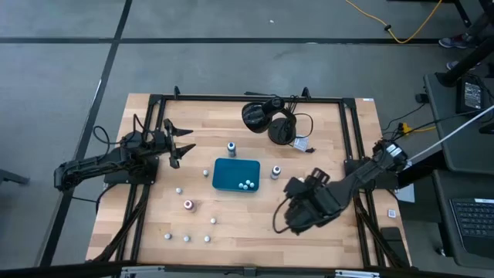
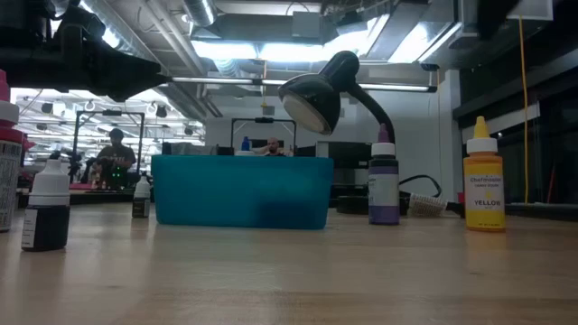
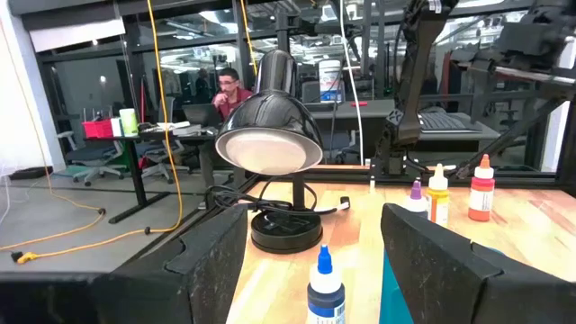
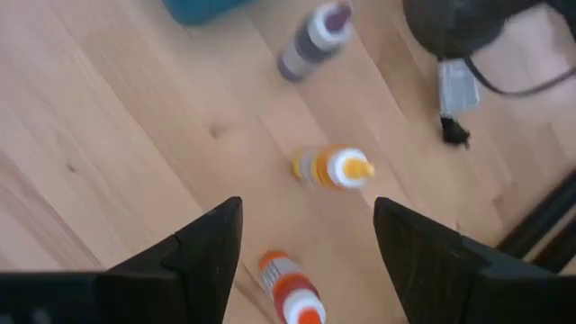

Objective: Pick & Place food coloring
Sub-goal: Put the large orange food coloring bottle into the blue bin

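Note:
The food coloring bottles are spread over the wooden table. A blue-topped one (image 1: 231, 147) stands behind the teal tray (image 1: 224, 171), a purple one (image 1: 275, 171) to its right and a red one (image 1: 187, 205) in front. Several white-capped bottles (image 1: 247, 184) lie in the tray. My right gripper (image 1: 297, 205) hangs open above the table right of the tray and points steeply down. Below it stand a yellow bottle (image 4: 333, 168) and a red-orange one (image 4: 288, 288). My left gripper (image 1: 181, 147) waits open at the table's left, held level.
A black desk lamp (image 1: 270, 120) with its cord stands at the table's far edge behind the tray. Several small bottles (image 1: 186, 239) stand near the front left. A black metal frame (image 1: 351, 139) runs along the table's sides. People sit in the room beyond.

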You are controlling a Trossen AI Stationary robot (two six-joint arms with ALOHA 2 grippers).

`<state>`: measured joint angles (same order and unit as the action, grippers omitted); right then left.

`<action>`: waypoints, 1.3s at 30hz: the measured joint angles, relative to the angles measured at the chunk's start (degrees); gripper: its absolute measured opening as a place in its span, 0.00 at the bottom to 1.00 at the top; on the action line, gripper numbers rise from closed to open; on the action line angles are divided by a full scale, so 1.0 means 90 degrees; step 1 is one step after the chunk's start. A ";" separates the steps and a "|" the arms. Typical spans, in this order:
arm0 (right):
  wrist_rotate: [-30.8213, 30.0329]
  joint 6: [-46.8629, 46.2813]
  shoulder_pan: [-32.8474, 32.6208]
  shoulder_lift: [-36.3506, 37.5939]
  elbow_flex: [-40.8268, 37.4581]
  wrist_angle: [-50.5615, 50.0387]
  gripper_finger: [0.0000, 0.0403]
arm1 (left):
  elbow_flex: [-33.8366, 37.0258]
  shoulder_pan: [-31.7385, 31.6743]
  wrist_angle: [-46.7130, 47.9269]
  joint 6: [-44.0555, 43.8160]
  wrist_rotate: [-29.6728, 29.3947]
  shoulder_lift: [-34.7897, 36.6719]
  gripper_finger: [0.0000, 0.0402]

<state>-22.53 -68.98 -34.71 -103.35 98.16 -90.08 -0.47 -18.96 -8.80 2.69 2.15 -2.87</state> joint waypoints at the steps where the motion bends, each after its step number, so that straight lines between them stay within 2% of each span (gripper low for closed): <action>1: 0.0015 -0.0155 -0.0070 0.0105 -0.0143 0.0002 0.62 | -0.0001 0.0000 0.0000 0.0000 0.0000 0.0000 0.62; 15: 0.0367 -0.2421 -0.0802 0.1138 -0.1942 0.0102 0.62 | -0.0002 0.0000 0.0000 0.0001 0.0000 0.0000 0.63; 28: 0.0596 -0.2840 -0.0966 0.1331 -0.3259 0.1546 0.62 | -0.0001 0.0000 0.0000 -0.0001 0.0000 0.0000 0.63; 39: 0.0947 -0.3157 -0.1046 0.1331 -0.3817 0.2305 0.62 | 0.0000 0.0000 0.0000 -0.0002 -0.0002 0.0000 0.63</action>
<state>-14.00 -97.39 -44.12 -91.37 63.81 -69.34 -0.47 -18.96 -8.80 2.68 2.13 -2.87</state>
